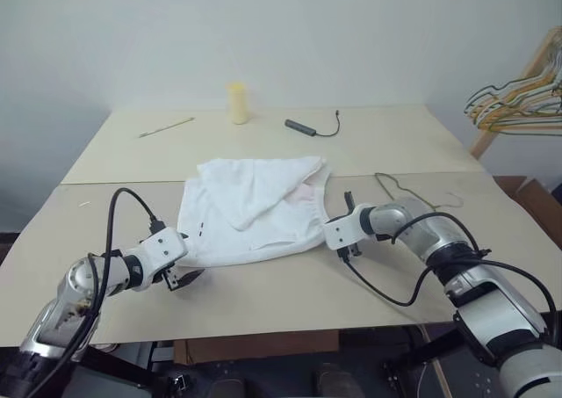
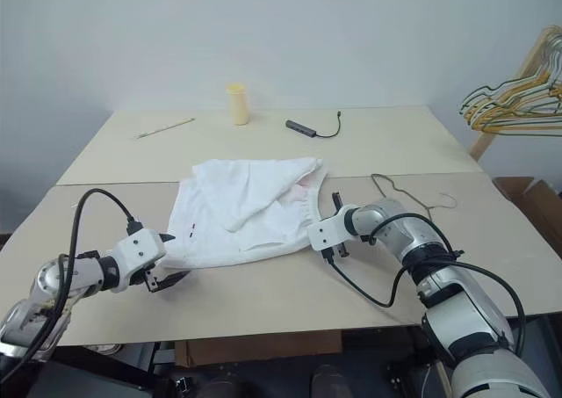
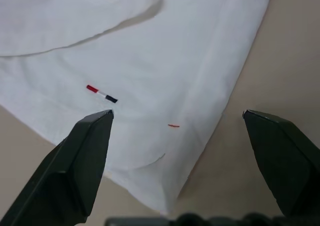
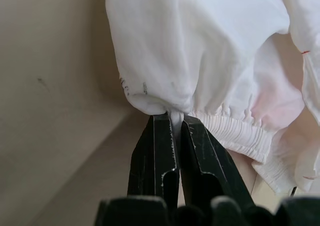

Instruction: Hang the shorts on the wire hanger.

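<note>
**Right gripper pinching the waistband, left one wide open at the hem**

So the shorts [image 1: 255, 209] are soft white cloth lying rumpled in the middle of the tan table [image 1: 263, 297], one flap folded over the top, with a gathered elastic waistband, faint pink smudges, and a tiny red-white-dark tag near the hem. The right gripper [image 4: 176, 123] has its two black fingers pressed together on a bunched bit of the waistband edge. The left gripper [image 3: 177, 118] is spread wide, its wedge-shaped fingers hovering over the hem corner on the opposite side. The wire hanger [image 1: 413, 191], thin bare metal, lies flat on the table just beyond the right arm, near the shorts but not touching them. Farther back sit a pale yellow cup [image 1: 237, 103] and a dark cabled stick [image 1: 301, 127].
</note>
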### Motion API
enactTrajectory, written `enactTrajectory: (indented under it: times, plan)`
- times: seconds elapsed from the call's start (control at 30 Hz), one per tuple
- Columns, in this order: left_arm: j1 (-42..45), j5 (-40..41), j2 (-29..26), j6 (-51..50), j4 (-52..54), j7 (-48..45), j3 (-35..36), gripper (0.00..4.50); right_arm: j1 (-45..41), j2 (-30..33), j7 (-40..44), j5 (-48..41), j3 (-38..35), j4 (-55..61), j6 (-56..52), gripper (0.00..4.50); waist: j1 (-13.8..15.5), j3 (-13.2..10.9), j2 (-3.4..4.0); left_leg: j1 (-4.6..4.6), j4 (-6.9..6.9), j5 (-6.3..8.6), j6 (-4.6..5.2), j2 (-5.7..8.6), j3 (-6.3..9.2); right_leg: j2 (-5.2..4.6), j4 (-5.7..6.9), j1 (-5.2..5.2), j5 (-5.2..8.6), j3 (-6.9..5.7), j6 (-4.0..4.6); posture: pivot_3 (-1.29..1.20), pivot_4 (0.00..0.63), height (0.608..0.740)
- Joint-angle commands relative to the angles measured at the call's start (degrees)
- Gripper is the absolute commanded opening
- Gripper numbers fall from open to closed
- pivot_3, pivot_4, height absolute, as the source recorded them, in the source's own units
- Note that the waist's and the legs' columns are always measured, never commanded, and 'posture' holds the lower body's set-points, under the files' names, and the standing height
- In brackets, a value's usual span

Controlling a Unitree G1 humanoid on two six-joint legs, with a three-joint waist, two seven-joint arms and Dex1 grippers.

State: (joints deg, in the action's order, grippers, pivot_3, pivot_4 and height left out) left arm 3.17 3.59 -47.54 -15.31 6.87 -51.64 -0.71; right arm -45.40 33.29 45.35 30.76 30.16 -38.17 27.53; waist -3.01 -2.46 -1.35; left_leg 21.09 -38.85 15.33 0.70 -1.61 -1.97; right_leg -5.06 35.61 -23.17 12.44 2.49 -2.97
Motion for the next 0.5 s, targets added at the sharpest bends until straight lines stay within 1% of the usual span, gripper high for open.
enactTrajectory:
  times: [0.03,0.07,0.23,0.37,0.5]
  plan:
    - [4.4,0.7,-0.3,-1.5,-4.2,-3.2,-1.8,4.5,-0.1,0.3,-1.1,-1.0,-2.2,2.3,-1.3,0.03,-0.2,0.0,0.0,0.0,0.0,0.0,0.0,0.0,0.0,0.0,0.01,0.0,0.0,0.0,0.0,-0.01,0.0,0.74]
    - [5.3,0.5,-0.5,-1.1,-5.7,-4.3,-2.6,4.5,0.1,0.3,-1.2,-1.1,-2.3,2.7,-1.5,0.03,-0.3,0.0,0.0,0.0,-0.01,0.0,0.0,0.0,0.0,0.01,0.03,0.0,0.0,0.0,0.0,-0.01,0.0,0.74]
    - [10.5,-3.1,0.1,-1.5,-13.6,-3.6,-5.9,4.5,0.9,0.3,-1.2,-1.4,-2.8,4.3,-2.7,0.03,-0.8,0.0,0.0,-0.01,-0.07,0.0,0.0,0.01,0.03,0.0,0.08,0.03,0.01,-0.01,0.0,-0.02,0.0,0.74]
    - [12.6,-4.7,0.3,-1.0,-18.0,-3.0,-7.4,3.64,1.1,0.3,-1.2,-1.4,-2.9,4.5,-3.1,0.0,-1.1,0.0,0.06,-0.08,-0.06,0.0,0.0,0.02,0.03,0.0,0.14,0.06,0.01,0.02,0.0,-0.02,0.0,0.74]
    - [13.1,-4.9,0.1,-0.1,-19.0,-3.4,-8.2,2.35,1.2,0.2,-1.4,-1.2,-3.0,4.7,-3.4,0.0,-1.2,0.1,0.12,-0.22,-0.06,0.0,0.01,0.02,0.02,0.02,0.21,0.12,0.02,0.09,0.01,-0.02,0.0,0.74]
